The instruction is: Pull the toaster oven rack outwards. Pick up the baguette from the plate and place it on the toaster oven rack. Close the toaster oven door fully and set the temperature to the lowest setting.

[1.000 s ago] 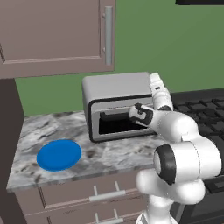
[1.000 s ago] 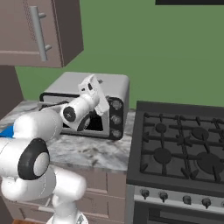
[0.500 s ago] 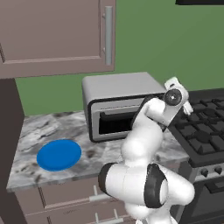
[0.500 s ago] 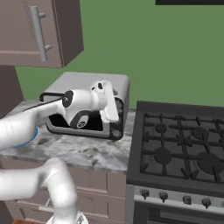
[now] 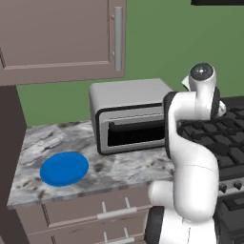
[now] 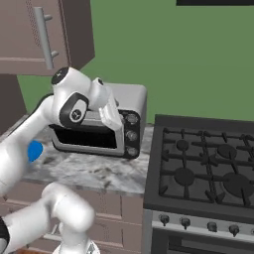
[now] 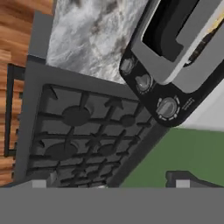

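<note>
The silver-grey toaster oven (image 5: 127, 97) stands on the marble counter with its knob column (image 6: 131, 135) on the right side of its front. Its door (image 7: 162, 65) looks ajar, with a dark gap behind it. A tan sliver (image 7: 214, 27) shows in that gap, perhaps the baguette; the rack is hidden. The blue plate (image 5: 64, 168) lies bare to the oven's left. My gripper (image 7: 110, 183) hovers open and holds nothing, looking down on the three knobs (image 7: 167, 107). In the right base view my hand (image 6: 110, 115) hangs before the oven's upper right front.
A black gas stove (image 6: 203, 168) adjoins the counter (image 5: 124, 167) on the right, its grates (image 7: 83, 131) under the hand. Brown wall cabinets (image 5: 62, 38) hang above the counter's left part. Drawers (image 5: 95, 214) sit below the counter edge.
My arm has pulled back from the oven's mouth and swung up and to the right, over by the knobs. The gripper has stayed wide open.
</note>
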